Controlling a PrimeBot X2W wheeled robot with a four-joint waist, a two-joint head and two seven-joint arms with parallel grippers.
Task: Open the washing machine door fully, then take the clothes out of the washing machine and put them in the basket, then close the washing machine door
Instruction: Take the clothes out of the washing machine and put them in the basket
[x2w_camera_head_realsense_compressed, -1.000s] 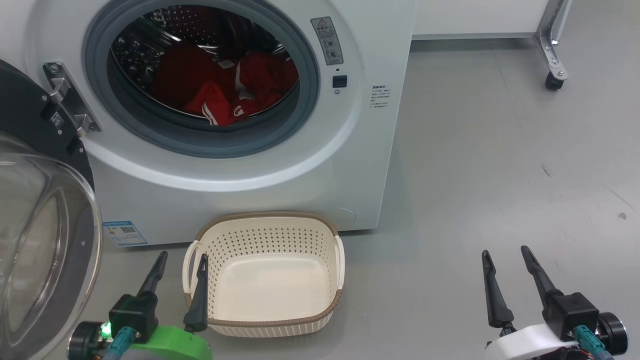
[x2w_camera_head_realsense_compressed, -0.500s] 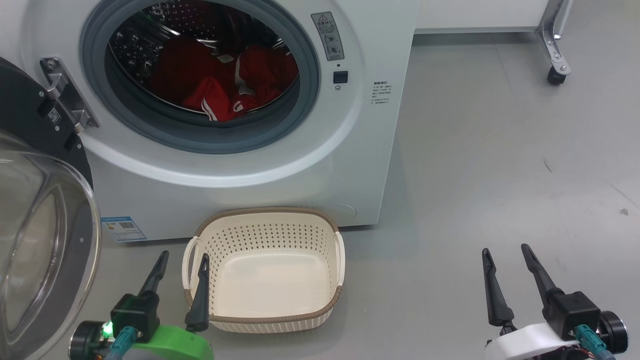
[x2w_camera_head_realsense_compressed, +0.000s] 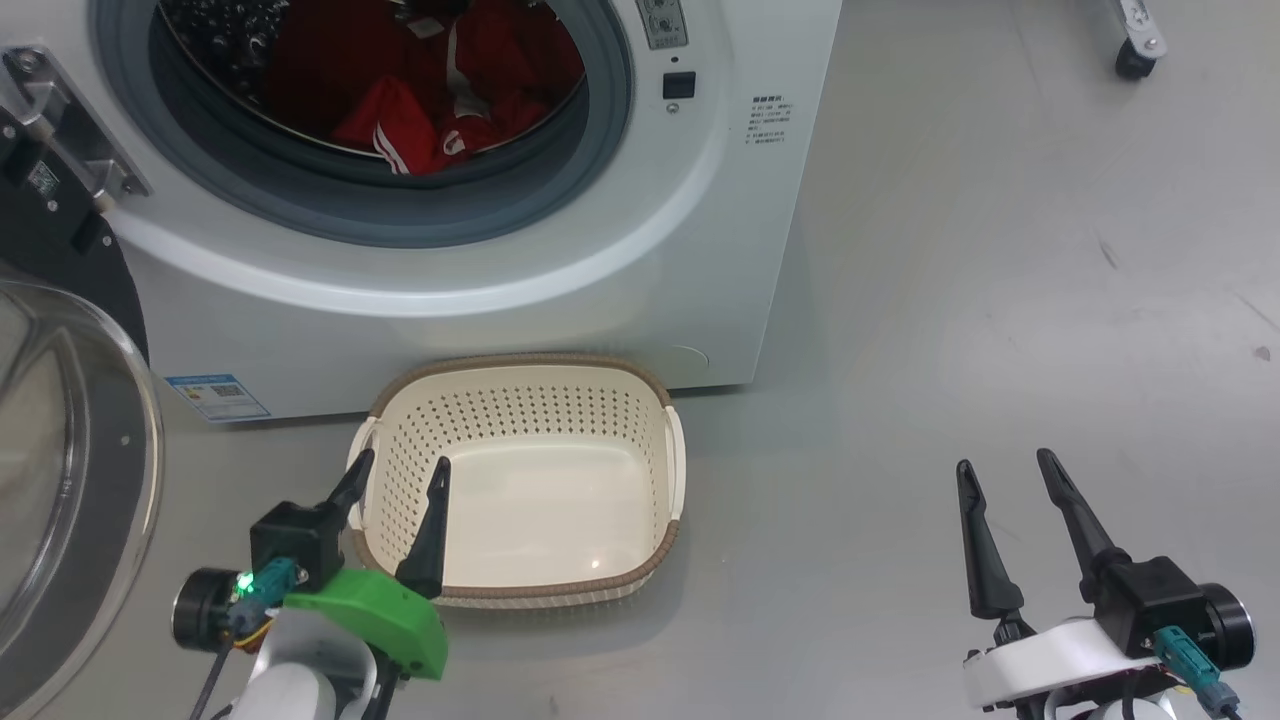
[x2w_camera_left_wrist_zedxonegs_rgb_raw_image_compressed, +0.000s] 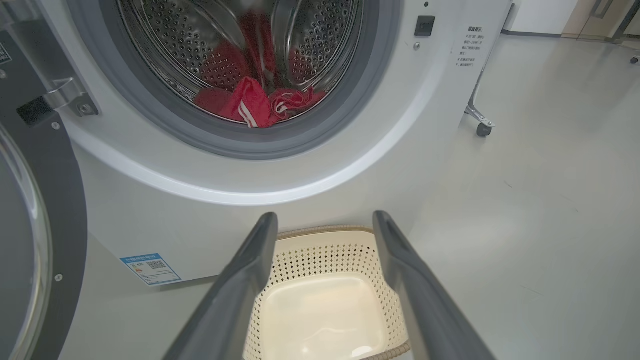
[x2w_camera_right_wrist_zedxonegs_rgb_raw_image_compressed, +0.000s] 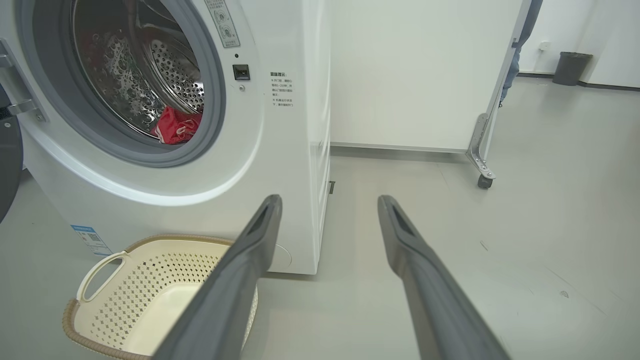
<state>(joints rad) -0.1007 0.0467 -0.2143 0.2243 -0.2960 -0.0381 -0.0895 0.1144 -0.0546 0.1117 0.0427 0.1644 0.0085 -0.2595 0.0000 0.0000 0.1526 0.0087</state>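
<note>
Now, with the camera tilting lower, the left gripper (x2w_camera_head_realsense_compressed: 402, 462) is hovering spread, further right over the near-left corner of the basket (x2w_camera_head_realsense_compressed: 520, 360). The right gripper (x2w_camera_head_realsense_compressed: 1004, 462) is hanging spread at lower right. The clothes (x2w_camera_head_realsense_compressed: 400, 120) are lying in the washing machine (x2w_camera_head_realsense_compressed: 560, 270), upper left, above the grey floor (x2w_camera_head_realsense_compressed: 950, 280).

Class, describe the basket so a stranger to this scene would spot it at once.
Find the big white washing machine. On the grey floor in front of it stands the basket. It is small, cream and rectangular, with perforated walls and a brown woven-look rim, and it is empty, unlike the machine, which holds red clothes.
</note>
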